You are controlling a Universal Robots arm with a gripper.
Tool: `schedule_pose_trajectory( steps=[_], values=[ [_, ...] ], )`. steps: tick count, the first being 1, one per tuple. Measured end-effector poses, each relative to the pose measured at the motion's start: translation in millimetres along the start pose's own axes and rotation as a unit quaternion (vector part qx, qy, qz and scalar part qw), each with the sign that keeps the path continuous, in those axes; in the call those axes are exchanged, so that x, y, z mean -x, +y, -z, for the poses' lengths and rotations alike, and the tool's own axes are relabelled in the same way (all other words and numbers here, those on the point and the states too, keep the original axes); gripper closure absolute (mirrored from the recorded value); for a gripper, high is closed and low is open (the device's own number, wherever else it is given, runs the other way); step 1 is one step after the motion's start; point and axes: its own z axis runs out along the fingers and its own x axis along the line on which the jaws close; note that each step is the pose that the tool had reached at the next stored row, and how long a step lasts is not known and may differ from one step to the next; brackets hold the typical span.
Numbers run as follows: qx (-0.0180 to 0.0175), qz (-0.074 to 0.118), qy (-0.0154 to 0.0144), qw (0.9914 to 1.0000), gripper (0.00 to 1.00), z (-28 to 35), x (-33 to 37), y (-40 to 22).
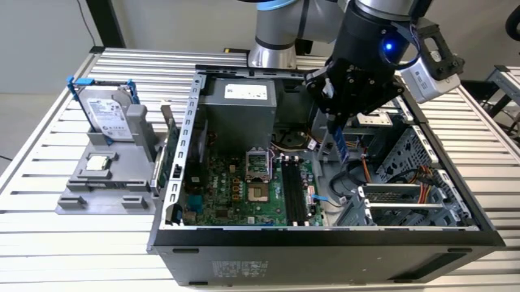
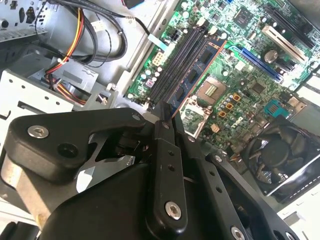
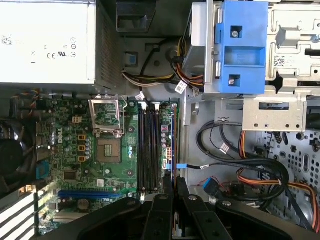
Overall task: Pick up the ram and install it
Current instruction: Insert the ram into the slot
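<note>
Ram gripped on end over the open case, not yet seated

The gripper (image 1: 337, 135) is clenched on the ram (image 1: 344, 151), which hangs upright above the motherboard's (image 1: 235, 182) edge nearest the drive cage (image 1: 418, 158), seemingly just beside the black slots (image 3: 149, 145) rather than over one. From here, going down off that line could press the stick onto the board's edge or snag the cables (image 3: 227, 165) close by. A slight tilt in the jaws, or a notch that does not meet the slot's key, could jam it or strain the board
</note>
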Motion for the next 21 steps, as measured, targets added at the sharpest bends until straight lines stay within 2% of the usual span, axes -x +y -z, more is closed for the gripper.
schedule_pose_trajectory(
  steps=[10, 21],
  values=[
    [-0.0005, 0.000, 0.0001, 1.00000, 1.00, -15.1, 0.1, 0.3],
    [-0.0042, 0.000, 0.0000, 0.99999, 1.00, -27.8, 0.2, 1.4]
  ],
)
